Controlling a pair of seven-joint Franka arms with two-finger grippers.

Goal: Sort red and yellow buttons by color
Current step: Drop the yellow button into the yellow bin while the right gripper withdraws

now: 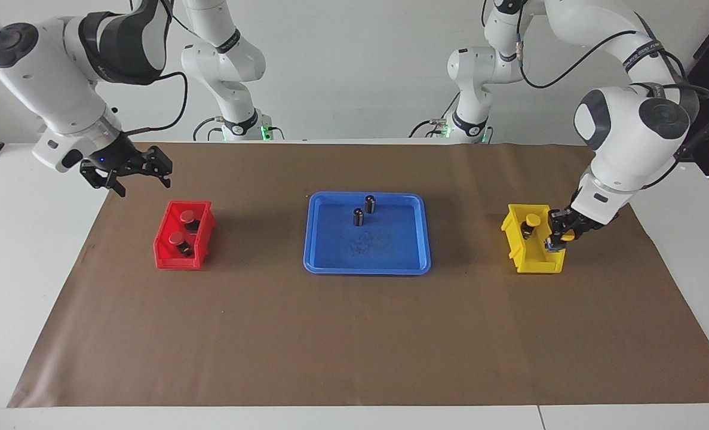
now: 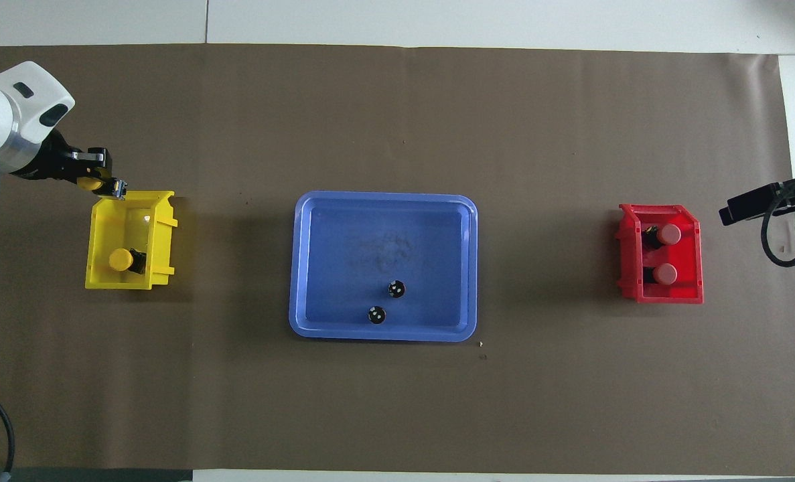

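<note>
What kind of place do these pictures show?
Probably a robotics lab bench: two white robot arms stand at a table covered with brown paper, on which a blue tray sits between a red bin and a yellow bin.

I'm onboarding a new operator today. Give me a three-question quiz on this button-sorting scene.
1. True or false: both red buttons lie in the red bin.
2. The left gripper is at the yellow bin. What is it shut on?
A. a yellow button
B. a dark cylinder
C. nothing
3. How many dark cylinders stand in the blue tray?

Key:
1. True.
2. A: it grips a yellow button at the bin's rim; another yellow button already lies inside.
3. Two. Meanwhile the right gripper hangs open near the red bin.
</note>
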